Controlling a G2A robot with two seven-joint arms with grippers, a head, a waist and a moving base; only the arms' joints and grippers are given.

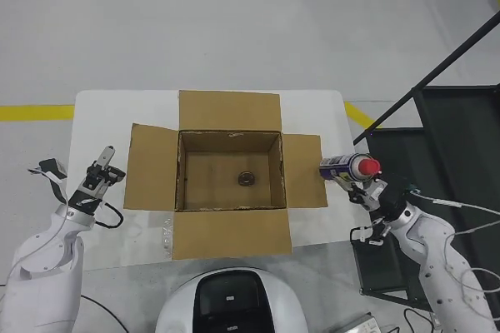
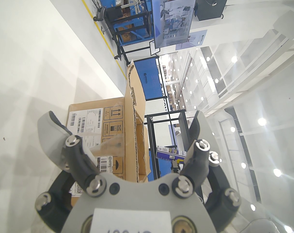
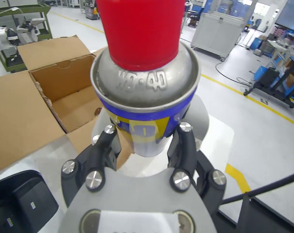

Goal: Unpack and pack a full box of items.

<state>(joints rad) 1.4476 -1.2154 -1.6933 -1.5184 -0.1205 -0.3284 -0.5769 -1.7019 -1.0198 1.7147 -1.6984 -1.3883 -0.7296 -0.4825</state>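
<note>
Top view, box (image 1: pixel 231 171): sitting open mid-table (image 1: pixel 317 108), four flaps lying outward, small round item (image 1: pixel 246 177) resting on the floor.
Top view, spray can (image 1: pixel 347 167): hanging roughly upright just beyond the right flap, red cap pointing up, pinched by the right gripper (image 1: pixel 356 181).
Top view, left gripper (image 1: pixel 107 160): hovering over the table, apart from the left flap.
Left wrist view, left gripper (image 2: pixel 123 124): jaws standing spread, holding nothing, facing the box (image 2: pixel 108 132) at its labelled outer wall.
Right wrist view, right gripper (image 3: pixel 147 132): jaws clamping the blue-and-yellow body of the spray can (image 3: pixel 147 81) below its silver shoulder, small round item (image 3: pixel 98 111) peeking past it.
</note>
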